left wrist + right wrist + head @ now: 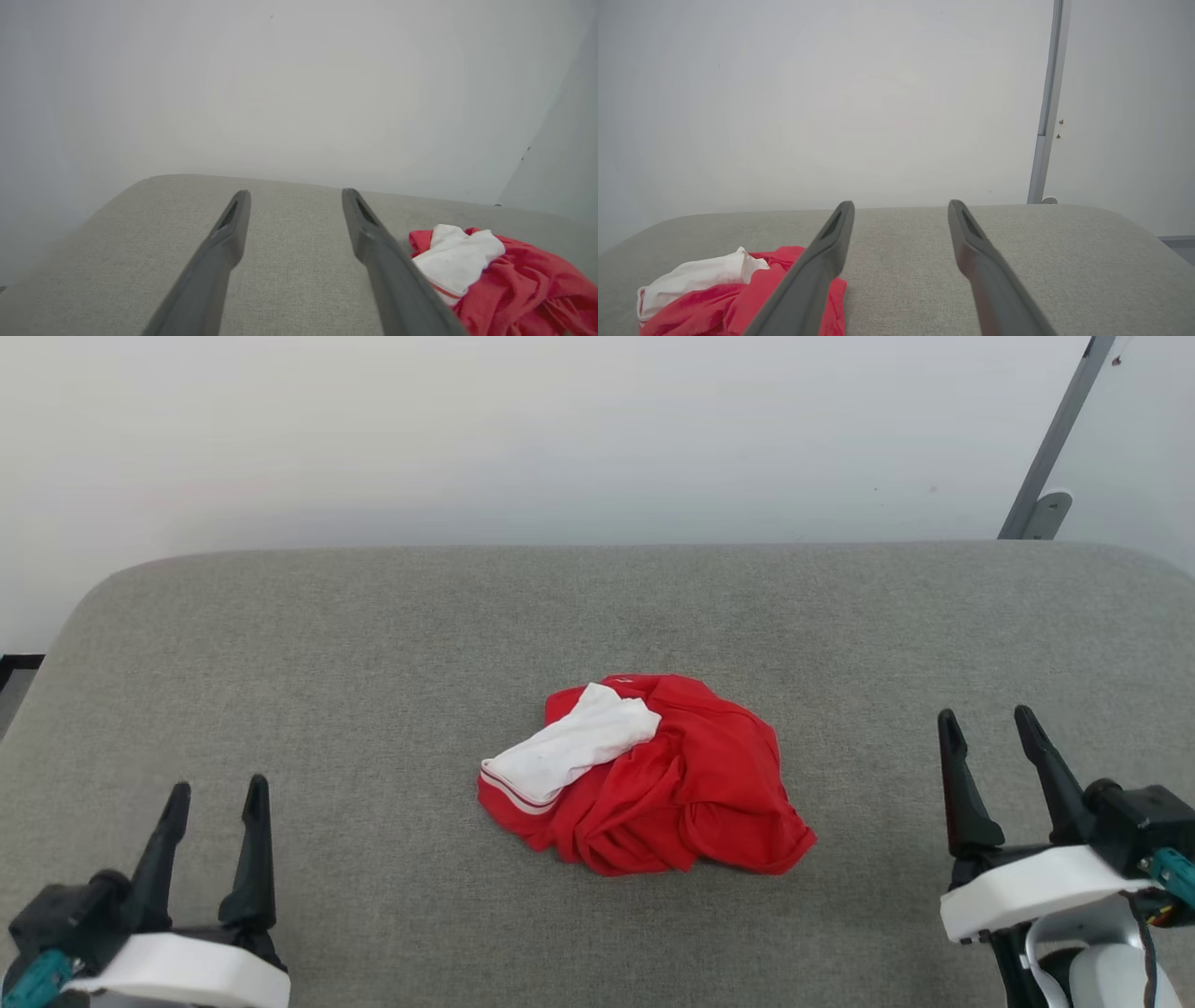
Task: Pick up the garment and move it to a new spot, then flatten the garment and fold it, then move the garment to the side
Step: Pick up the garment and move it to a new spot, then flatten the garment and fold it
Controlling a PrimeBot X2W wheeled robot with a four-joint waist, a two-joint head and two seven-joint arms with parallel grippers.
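None of the three stages looks begun. The garment (653, 779) lies as a crumpled red heap near the middle of the grey fabric-covered worktop (373, 644). One white sleeve (574, 747) with striped trim is flopped across its upper left part. The body is bunched, the edges are tucked under, and any print is lost in the folds, so nothing has been flattened or folded.

The left gripper (217, 786) sits well apart from the garment, on its left and nearer the robot. Its fingers (224, 252) are spread with nothing between them. The right gripper (986, 712) sits well apart on the garment's right, its fingers likewise spread and empty. In the left wrist view the garment lies off to the right of the fingers, not between them. In the right wrist view it lies off to the left, partly behind one finger.

By my reading the whole task is left: lifting the heap, setting it down elsewhere, spreading it flat, folding it and moving it aside. The first step would need at least one arm to close in on the garment.

As for containers, the garment sits in no bin or basket; it rests straight on the worktop's cloth. Beyond the garment, past the far edge, stand a pale wall (467, 429) and a slanted grey metal post (1055, 439).
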